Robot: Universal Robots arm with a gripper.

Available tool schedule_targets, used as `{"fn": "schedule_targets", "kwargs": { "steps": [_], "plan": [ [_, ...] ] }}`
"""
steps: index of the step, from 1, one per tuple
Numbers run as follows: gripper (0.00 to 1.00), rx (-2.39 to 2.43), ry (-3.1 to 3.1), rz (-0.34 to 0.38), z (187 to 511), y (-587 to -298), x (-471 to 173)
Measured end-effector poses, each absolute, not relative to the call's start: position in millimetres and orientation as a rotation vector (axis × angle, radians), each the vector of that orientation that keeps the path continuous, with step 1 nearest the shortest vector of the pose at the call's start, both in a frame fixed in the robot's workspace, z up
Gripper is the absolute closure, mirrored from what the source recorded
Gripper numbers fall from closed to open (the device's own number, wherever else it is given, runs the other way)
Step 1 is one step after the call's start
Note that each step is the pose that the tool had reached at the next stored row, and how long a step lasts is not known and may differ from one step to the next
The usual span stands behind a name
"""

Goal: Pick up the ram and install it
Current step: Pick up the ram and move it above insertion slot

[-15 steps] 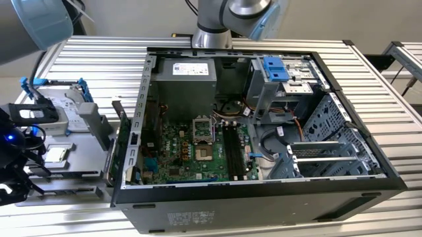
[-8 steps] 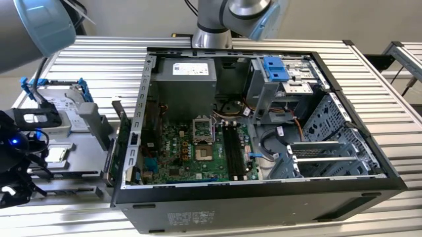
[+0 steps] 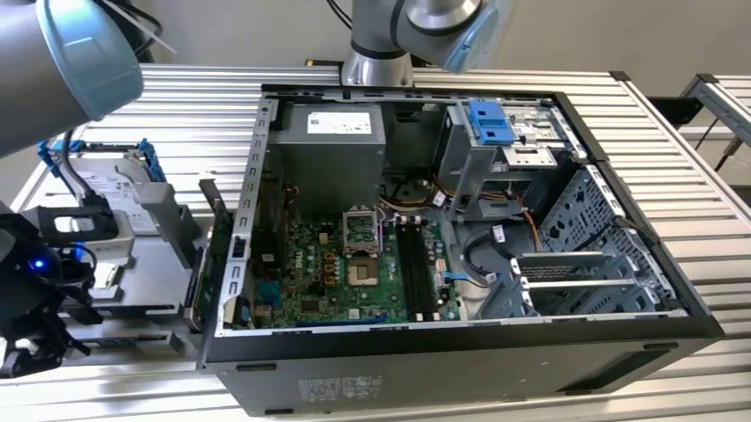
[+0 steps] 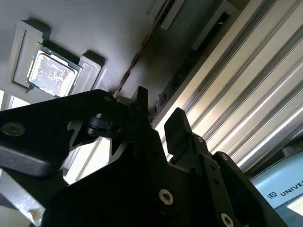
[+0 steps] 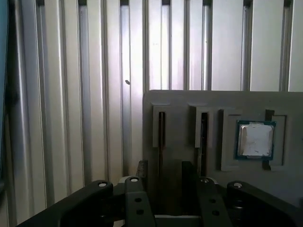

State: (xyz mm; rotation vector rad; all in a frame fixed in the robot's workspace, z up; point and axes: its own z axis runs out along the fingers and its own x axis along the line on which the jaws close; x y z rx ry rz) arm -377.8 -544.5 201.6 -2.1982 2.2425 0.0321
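Note:
My gripper [image 5: 165, 172] is open over a grey parts holder [image 5: 180, 101] that lies on the slatted table. Its two black fingers [image 5: 142, 169] stand on either side of a narrow slot in the holder. The ram [image 5: 161, 135] sits in that slot, seen edge-on as a thin dark strip, and nothing is clamped on it. In the second wrist view the gripper [image 4: 160, 118] shows the same gap, and the ram's edge [image 4: 137, 54] runs away from it. In the exterior view the arm's wrist [image 3: 41, 264] hangs at the left, outside the open computer case [image 3: 470, 352].
A second slot [image 5: 203, 135] and a processor chip [image 5: 255, 139] share the holder. Inside the case, the motherboard's memory slots [image 3: 413, 264] lie beside the processor socket [image 3: 358, 242]. A green card [image 3: 218, 255] and a hard drive in a blue bracket [image 3: 112, 180] stand left of the case.

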Motion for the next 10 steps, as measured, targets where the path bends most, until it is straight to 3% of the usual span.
{"fn": "schedule_targets", "kwargs": {
  "steps": [10],
  "plan": [
    [0.0,-2.189,2.254,0.029,194.3,-544.4,-377.9]
  ]
}}
